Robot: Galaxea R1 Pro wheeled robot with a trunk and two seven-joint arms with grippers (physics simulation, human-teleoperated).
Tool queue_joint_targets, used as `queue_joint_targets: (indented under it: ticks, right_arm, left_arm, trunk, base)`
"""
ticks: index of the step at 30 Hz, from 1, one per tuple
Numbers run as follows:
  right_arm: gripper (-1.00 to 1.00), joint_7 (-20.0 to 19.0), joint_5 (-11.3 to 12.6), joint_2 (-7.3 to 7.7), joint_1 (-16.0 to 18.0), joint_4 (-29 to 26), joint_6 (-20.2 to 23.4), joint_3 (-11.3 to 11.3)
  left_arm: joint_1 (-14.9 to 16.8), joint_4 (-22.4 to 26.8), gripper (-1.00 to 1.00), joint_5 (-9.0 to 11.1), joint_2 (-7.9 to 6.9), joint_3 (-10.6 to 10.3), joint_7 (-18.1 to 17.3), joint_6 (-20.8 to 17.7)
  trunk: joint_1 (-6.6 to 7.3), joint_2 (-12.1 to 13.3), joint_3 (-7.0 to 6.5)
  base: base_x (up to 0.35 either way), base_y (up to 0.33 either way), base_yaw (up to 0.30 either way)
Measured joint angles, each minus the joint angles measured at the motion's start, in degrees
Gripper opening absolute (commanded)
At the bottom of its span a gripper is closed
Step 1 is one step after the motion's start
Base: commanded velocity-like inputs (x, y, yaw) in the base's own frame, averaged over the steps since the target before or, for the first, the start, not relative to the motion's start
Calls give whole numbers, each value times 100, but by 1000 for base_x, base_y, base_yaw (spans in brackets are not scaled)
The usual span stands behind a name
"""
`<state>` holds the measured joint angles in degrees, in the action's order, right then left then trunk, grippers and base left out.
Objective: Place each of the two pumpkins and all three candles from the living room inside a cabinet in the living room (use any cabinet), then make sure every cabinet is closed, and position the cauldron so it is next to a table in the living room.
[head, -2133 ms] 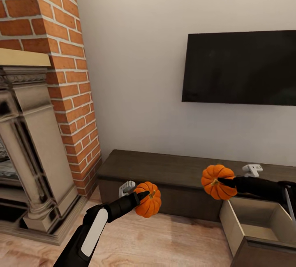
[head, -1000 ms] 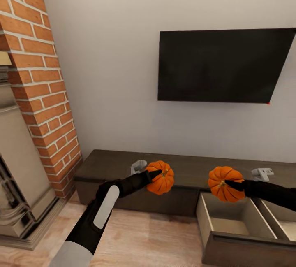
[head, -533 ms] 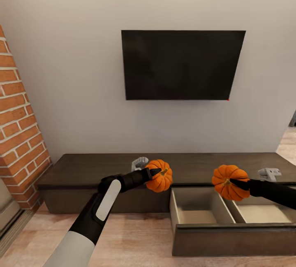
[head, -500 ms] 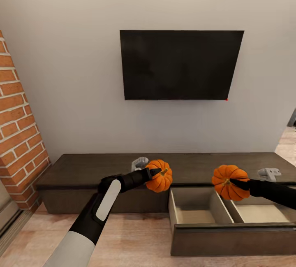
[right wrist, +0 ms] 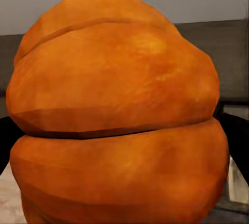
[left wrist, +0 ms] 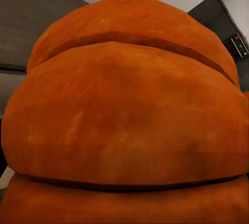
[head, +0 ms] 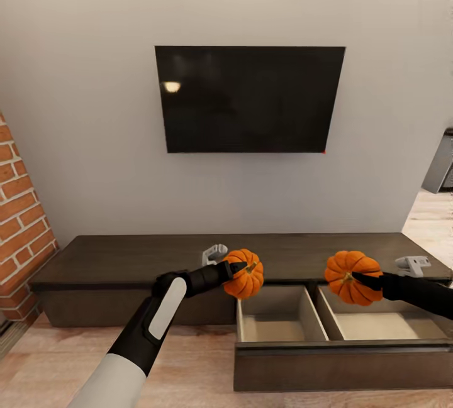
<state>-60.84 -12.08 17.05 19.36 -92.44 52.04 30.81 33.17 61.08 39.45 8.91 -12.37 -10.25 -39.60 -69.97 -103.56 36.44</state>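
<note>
At the far left edge of the head view a strip of red brick wall (head: 17, 219) shows, and beside it the long dark-brown cabinet (head: 126, 260) runs across the lower half of the frame under a black television (head: 248, 99) mounted on the pale wall. Left of centre, the left gripper (head: 241, 268) is clamped on one pumpkin (head: 246, 276), held in the air in front of the cabinet's top edge, its stem end turned toward the gripper so its short axis lies roughly level rather than upright; in the left wrist view this left-hand pumpkin (left wrist: 124, 115) shows as broad orange ribs close to the lens. Just below and to the right, a drawer (head: 340, 364) of the cabinet stands pulled out, split by a pale wood divider into two compartments; the parts of both pale floors that can be seen are bare. Above the right compartment, the right gripper (head: 357, 278) grips the second pumpkin (head: 349, 282), stem end likewise facing the fingers, hanging over the drawer without touching it; the right wrist view shows that pumpkin (right wrist: 119, 115) up close.
</note>
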Motion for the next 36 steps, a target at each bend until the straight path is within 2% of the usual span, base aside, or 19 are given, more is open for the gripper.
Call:
queue_joint_targets:
  ticks: [2,9,15,21,26,31,34,36]
  right_arm:
    - [-100,34,-47,-6,-1,1,-110,1]
    - [-100,38,-55,-9,-1,1,-106,-15]
    - [-100,57,-76,-1,4,56,-76,-43]
    - [-100,68,-129,47,75,682,-37,-33]
    - [-100,59,-457,44,88,1166,-32,-30]
    - [-100,74,-496,4,86,1315,-23,-50]
    - [-100,57,-498,1,87,1355,-28,-50]
    - [-100,42,-496,1,87,1362,-36,-48]
  left_arm:
    - [0,-130,-100,-5,9,-2,0,120]
    - [0,-332,-100,9,27,-17,-58,134]
    - [0,-438,-100,42,29,-18,-67,140]
    - [0,-576,-100,55,29,-115,-87,153]
    - [1,-650,-100,51,30,-202,-92,252]
    - [1,-690,-100,30,19,-204,-93,292]
    - [1,-703,-100,60,-31,-205,-422,244]
    - [-1,-825,-100,9,-60,-203,-838,226]
  trunk:
    - [0,0,0]
    - [0,0,0]
    - [0,0,0]
    - [0,0,0]
    - [0,0,0]
    - [0,0,0]
    - [0,0,0]
    - [0,0,0]
  base:
    - [0,-349,0]
    - [0,-350,2]
    - [0,-350,181]
    - [0,-350,257]
    - [0,-350,60]
    - [0,-350,-11]
    - [0,-350,-17]
    - [0,-350,-5]
